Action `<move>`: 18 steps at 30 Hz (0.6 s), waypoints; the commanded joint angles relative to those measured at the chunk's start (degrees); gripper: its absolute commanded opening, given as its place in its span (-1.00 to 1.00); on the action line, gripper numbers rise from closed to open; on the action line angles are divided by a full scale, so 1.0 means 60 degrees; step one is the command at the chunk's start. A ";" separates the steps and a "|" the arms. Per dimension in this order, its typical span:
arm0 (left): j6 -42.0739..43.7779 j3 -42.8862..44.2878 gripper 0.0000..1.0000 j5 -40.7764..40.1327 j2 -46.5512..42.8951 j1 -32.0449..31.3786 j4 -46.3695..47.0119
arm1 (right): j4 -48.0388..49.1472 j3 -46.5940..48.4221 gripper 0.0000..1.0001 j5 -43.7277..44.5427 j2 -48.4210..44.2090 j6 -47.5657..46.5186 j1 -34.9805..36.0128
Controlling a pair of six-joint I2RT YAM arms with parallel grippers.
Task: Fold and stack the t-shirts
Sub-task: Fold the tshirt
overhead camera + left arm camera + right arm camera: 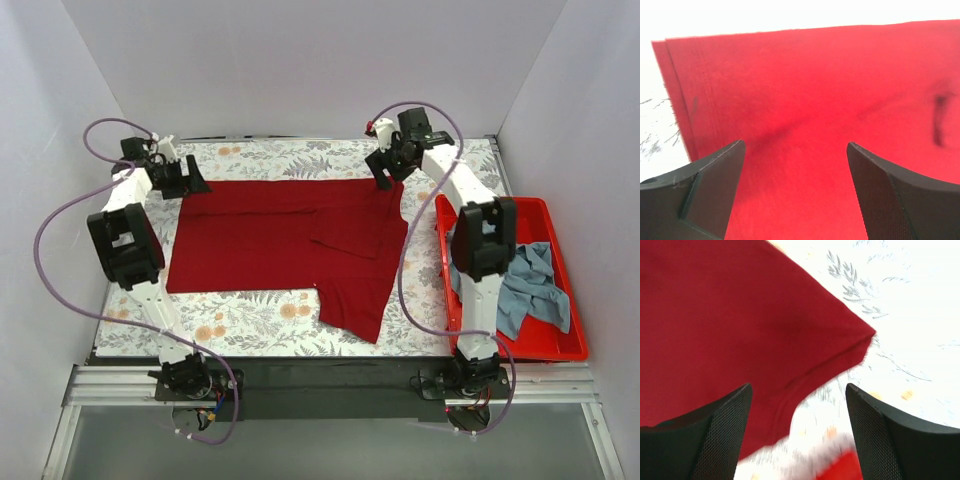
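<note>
Black fingers of the left gripper stand spread wide with nothing between them, above the far left corner of the dark red shirt, close by its stitched hem. The right gripper is spread just as wide and holds nothing, poised over the shirt's far right corner. The right one does not touch the cloth; whether the left one does cannot be told. The shirt lies flat on the floral table, one part reaching toward the near edge. The grey-blue shirt lies crumpled in the red bin at the right.
</note>
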 commanded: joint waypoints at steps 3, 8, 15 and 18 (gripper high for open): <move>0.1425 -0.0995 0.67 0.2134 -0.3752 0.0766 0.0085 | 0.0158 -0.2179 0.64 -0.0724 -0.3803 -0.0997 0.0835; 0.2200 -0.3691 0.71 0.2371 -0.6056 0.0914 0.1245 | -0.0893 -0.4085 0.85 -0.1835 -0.5316 -0.2675 0.1288; 0.6030 -0.4454 0.64 0.2090 -0.6617 0.0914 -0.2628 | -0.1322 -0.7643 0.70 -0.1077 -0.6620 -0.3254 0.2841; 0.6610 -0.4908 0.52 0.2296 -0.6733 0.0914 -0.3337 | -0.0635 -0.8787 0.44 -0.0623 -0.6709 -0.2977 0.3398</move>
